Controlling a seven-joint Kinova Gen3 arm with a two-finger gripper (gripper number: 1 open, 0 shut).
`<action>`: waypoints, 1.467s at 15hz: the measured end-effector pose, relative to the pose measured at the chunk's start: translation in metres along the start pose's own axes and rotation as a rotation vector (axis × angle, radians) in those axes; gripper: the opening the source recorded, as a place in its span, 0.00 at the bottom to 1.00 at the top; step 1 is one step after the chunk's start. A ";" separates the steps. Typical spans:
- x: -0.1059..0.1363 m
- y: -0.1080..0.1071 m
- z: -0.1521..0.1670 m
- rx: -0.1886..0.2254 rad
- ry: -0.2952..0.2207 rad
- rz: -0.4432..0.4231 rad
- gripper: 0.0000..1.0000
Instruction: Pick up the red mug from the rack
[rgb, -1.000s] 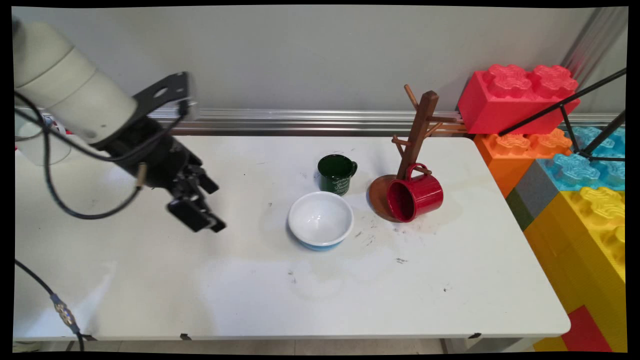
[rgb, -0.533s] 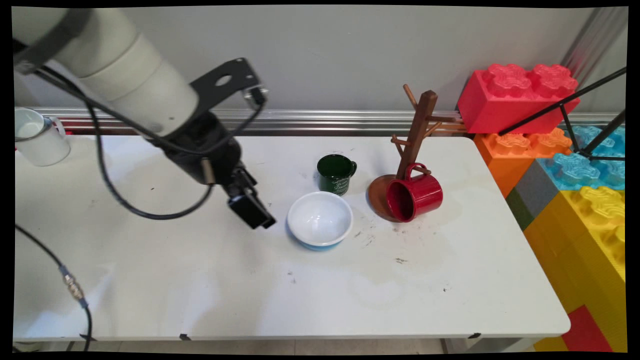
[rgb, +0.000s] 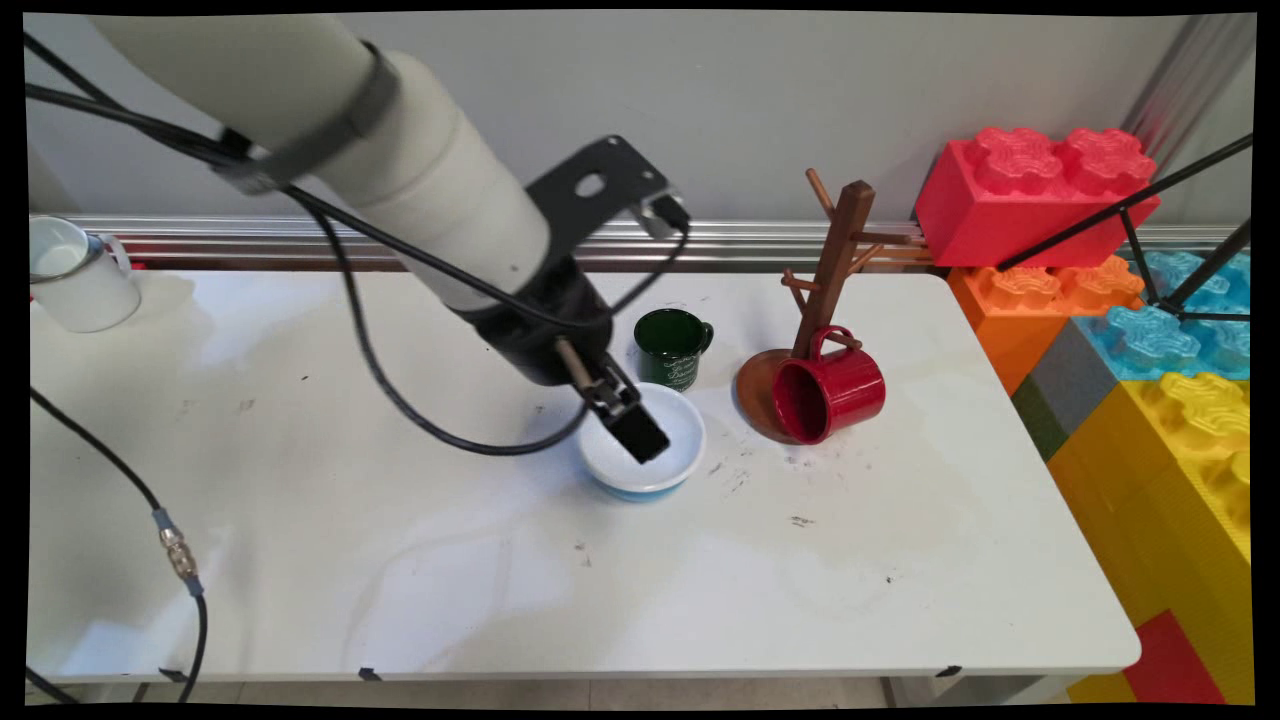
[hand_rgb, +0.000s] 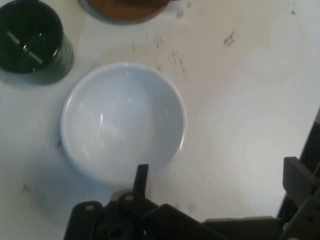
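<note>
I've got the gripper (rgb: 640, 435) hanging over the white bowl (rgb: 640, 490), angled down from the far left, so in the main view it covers the bowl's left half. Jaws are spread wide with nothing between them. In the hand view one finger (hand_rgb: 142, 175) sits over the bowl's rim (hand_rgb: 150, 167) and the other is way off to the side over bare table (rgb: 400, 560). I can't tell if anything is touching. The bowl sits mid-table. The green mug (rgb: 672, 348) is upright just beyond it. To the right, a red mug (rgb: 828, 388) hangs by its handle from a low peg of the wooden mug tree (rgb: 835, 265). A white mug (rgb: 75, 275) is parked at the far left corner, well out of the way
</note>
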 end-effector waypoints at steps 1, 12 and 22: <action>0.003 0.002 0.009 0.004 0.006 0.002 1.00; 0.022 0.011 0.119 0.013 0.046 0.037 1.00; 0.038 0.004 0.179 -0.036 0.157 0.060 1.00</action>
